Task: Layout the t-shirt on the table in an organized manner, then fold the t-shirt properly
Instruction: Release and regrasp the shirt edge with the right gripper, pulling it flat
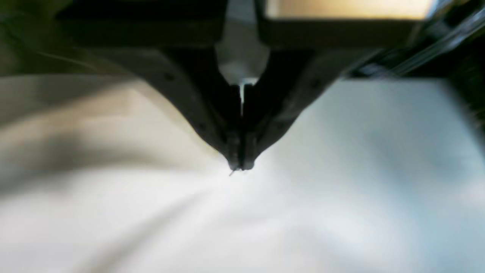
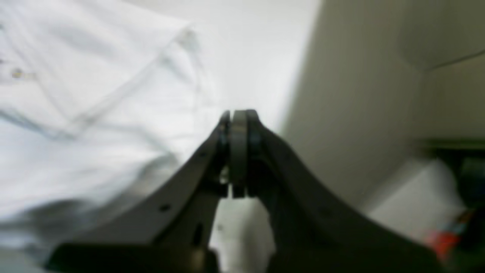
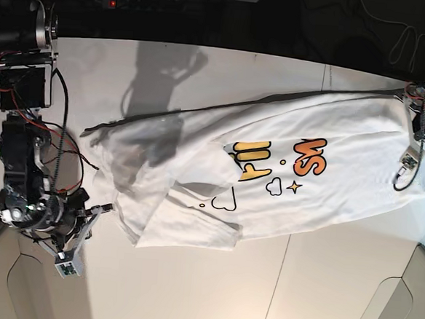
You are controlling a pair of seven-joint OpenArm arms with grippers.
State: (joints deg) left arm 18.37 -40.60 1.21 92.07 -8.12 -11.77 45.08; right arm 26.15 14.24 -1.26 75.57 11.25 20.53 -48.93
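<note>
Both pincers are together: neither holds the t-shirt (image 3: 270, 171); a one-sided pull could bunch it across the desk (image 3: 320, 284).

Shirt (image 3: 270, 171) spread across table (image 3: 320, 284), print up: orange-yellow letters, clouds, star. Near the right arm it is bunched and shadowed, one flap folded over. Left gripper (image 3: 416, 137) at the shirt's opposite edge. Right gripper (image 3: 95, 213) beside the bunched end.

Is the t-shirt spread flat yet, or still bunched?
Still bunched: the t-shirt lies stretched across the table, but one end is crumpled and folded over itself.
</note>
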